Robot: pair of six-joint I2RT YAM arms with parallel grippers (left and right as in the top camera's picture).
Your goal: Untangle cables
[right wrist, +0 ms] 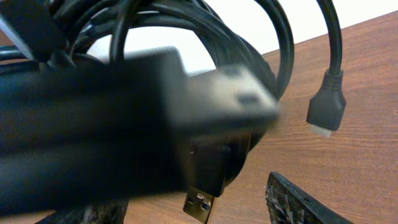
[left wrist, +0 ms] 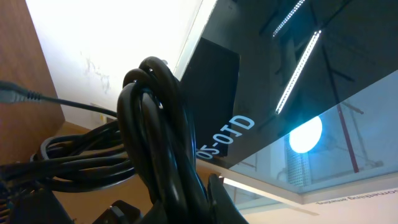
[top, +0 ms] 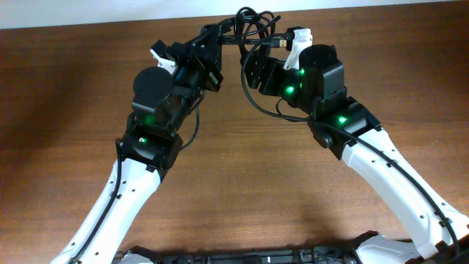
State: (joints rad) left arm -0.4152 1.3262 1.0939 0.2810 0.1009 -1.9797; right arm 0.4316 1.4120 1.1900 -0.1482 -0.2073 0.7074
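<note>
The knotted cables (top: 253, 26) hang at the far edge of the tabletop (top: 242, 191), between our two arms. Our left gripper (top: 214, 40) is clamped on them; the right gripper (top: 277, 48) is open, not yet gripping.

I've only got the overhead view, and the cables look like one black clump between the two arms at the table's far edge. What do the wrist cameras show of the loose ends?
Observer: Right wrist view: one dark plug hangs free on its cord above the table, beside the cables without touching them.
Operator: Any other end?
Observer: A metal-tipped plug pokes out under the clump, low in that view.
Operator: And the left wrist?
Observer: Several strands doubled into one tight upright bend, close to the lens.
</note>
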